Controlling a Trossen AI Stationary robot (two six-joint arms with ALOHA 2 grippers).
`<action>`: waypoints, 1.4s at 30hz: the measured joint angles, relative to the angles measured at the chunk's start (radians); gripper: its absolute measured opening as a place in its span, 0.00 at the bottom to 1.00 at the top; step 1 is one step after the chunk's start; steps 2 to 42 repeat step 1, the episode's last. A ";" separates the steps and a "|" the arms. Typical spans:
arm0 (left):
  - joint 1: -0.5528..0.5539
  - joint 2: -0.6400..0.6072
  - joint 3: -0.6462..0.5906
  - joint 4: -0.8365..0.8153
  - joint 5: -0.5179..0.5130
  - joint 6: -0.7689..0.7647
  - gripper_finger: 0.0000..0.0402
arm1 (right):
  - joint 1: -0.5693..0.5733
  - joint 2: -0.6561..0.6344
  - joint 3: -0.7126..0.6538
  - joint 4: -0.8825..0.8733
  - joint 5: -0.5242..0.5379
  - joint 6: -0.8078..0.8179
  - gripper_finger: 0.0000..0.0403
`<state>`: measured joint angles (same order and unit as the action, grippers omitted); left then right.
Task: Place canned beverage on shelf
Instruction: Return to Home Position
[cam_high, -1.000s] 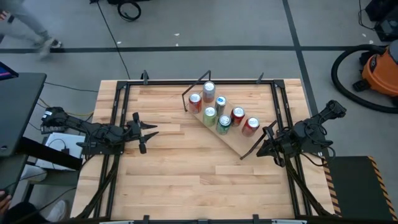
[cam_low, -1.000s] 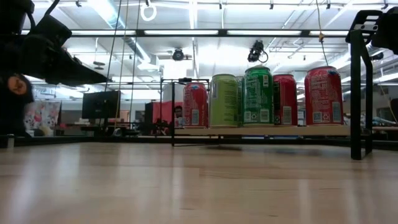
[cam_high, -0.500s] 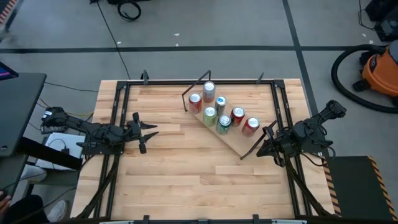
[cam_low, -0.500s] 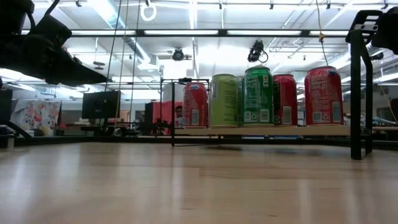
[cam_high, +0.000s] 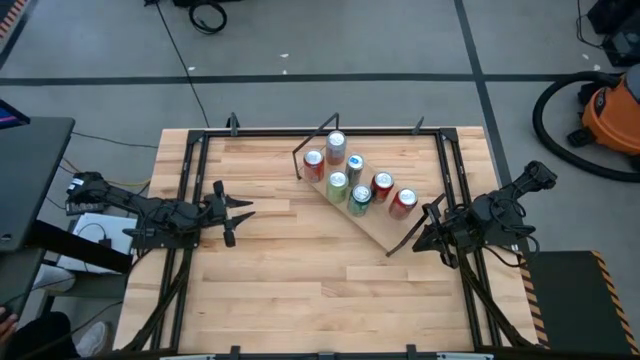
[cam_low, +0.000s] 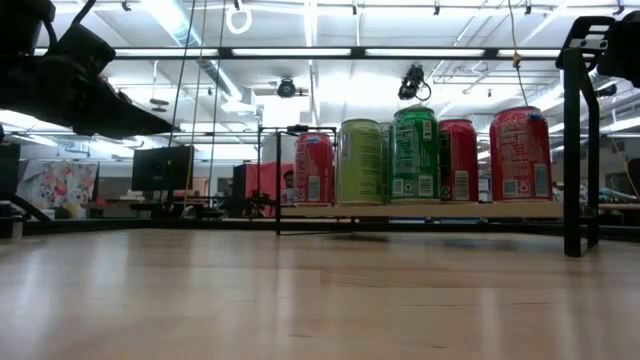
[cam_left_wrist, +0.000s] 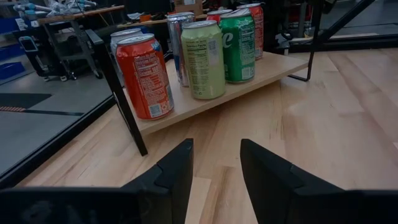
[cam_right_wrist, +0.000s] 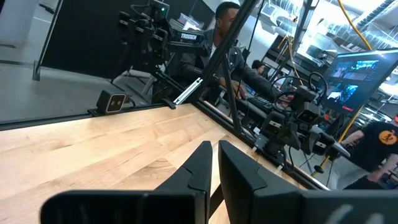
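Writing: the cans carry panels of small print, too fine to read; no brand is legible.
Cans: seven, all upright on the shelf (cam_high: 373, 226): two red cans (cam_high: 382, 185), one orange-red can (cam_left_wrist: 144, 76), two silver cans (cam_high: 335, 143), one pale green can (cam_left_wrist: 202, 59), one green can (cam_left_wrist: 238, 45).
Shelf: set askew on the desk (cam_high: 300, 290).
Left hand (cam_high: 232, 210): well left of the shelf, facing it, fingers spread, empty.
Right hand (cam_high: 425, 236): just beside the shelf's right end, fingers almost together, empty.
Change: cans, shelf and both hands lie as half a second before.
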<state>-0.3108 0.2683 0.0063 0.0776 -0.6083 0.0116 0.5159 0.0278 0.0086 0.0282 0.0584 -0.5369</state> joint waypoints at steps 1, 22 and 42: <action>0.000 0.000 0.000 0.000 0.000 0.000 0.35 | 0.000 0.000 0.000 0.000 0.000 0.000 0.10; 0.000 0.000 0.000 0.000 0.000 0.000 0.35 | 0.000 0.000 0.000 0.000 0.000 0.000 0.10; 0.000 0.000 0.000 0.000 0.000 0.000 0.35 | 0.000 0.000 0.000 0.000 0.000 0.000 0.10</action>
